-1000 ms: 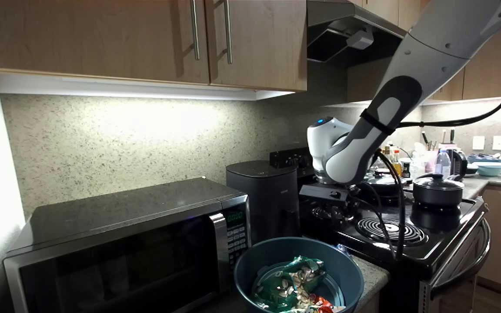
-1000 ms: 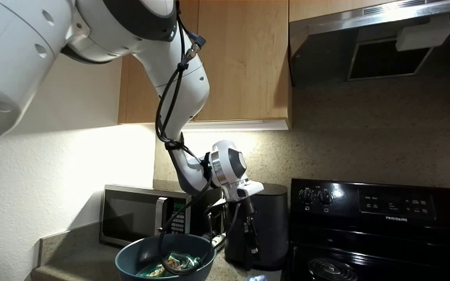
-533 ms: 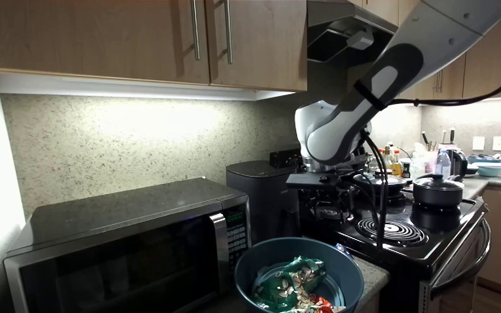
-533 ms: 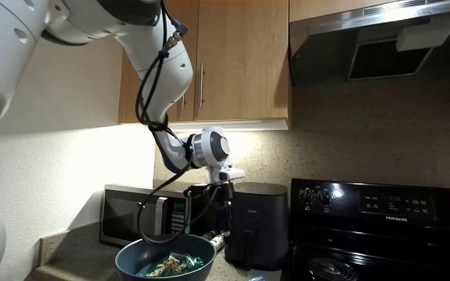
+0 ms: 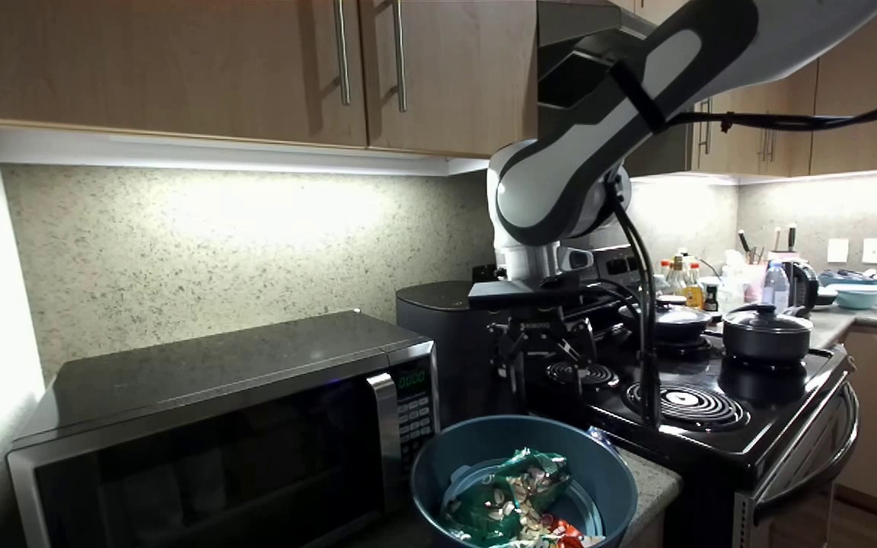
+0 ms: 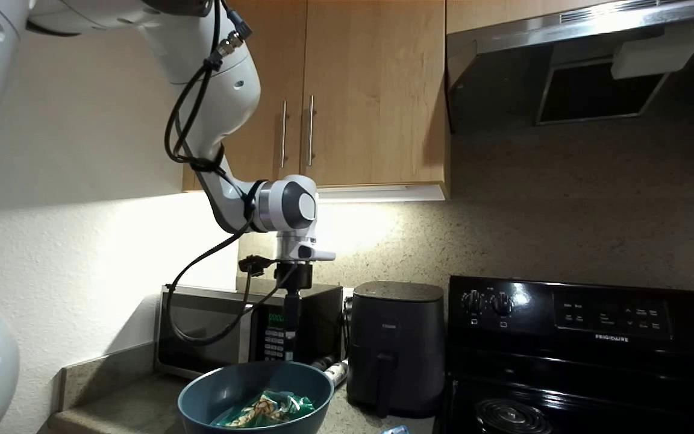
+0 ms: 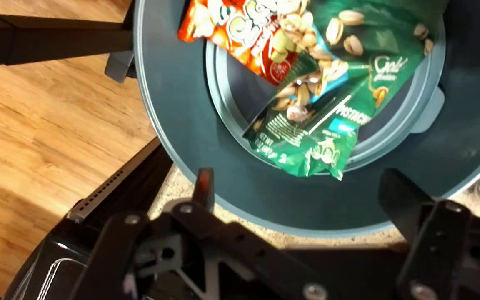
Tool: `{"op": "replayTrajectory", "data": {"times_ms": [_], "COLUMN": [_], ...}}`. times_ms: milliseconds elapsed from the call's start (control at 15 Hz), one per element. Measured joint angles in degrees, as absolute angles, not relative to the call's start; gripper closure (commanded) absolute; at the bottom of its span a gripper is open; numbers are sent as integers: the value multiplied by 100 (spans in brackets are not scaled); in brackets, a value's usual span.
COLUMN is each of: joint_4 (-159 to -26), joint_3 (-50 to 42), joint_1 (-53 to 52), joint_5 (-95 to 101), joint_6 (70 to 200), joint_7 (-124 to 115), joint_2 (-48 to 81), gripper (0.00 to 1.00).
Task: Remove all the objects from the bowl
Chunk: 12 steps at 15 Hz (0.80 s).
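green packets (image 7: 358, 91) in the bowl (image 7: 298, 200), fingers (image 7: 203, 189) spread

packets lie in a heap at the bottom of the bowl. green ones, printed with pistachios, make up most of it; how many overlap there i cannot tell. a red packet (image 7: 256, 46) lies against them. a blue packet (image 6: 395, 430) is outside the bowl on the counter (image 5: 655, 481), mostly cut off by the lower edge of an exterior view.

the fingers are released: they stand well apart, pointing down, near the bowl's rim and higher than the packets. the arm (image 5: 674, 61) slants down to them in both exterior views, and its black cable (image 5: 649, 388) hangs in a loop beside it.

the bowl stands on the counter near the microwave (image 5: 218, 464), whose green display (image 5: 411, 379) is lit, and near the air fryer (image 6: 392, 355). just beside the air fryer is the stove (image 5: 773, 415), which carries a lidded pot (image 5: 766, 339) and a lidded pan (image 5: 682, 327). bottles (image 5: 693, 289) and a kettle (image 5: 800, 283) stand beyond it. wooden cabinets (image 5: 180, 68) hang above the microwave.
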<state>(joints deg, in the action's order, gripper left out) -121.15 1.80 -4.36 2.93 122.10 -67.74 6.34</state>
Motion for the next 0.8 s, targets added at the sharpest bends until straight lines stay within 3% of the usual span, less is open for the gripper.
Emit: {"op": "replayTrajectory", "data": {"times_ms": [800], "joint_4": [-12052], "joint_3": [168], "joint_1": [-541], "joint_5": [354], "joint_6": [12061], "joint_7": [-6186], "joint_2": [1522], "gripper": [0]}}
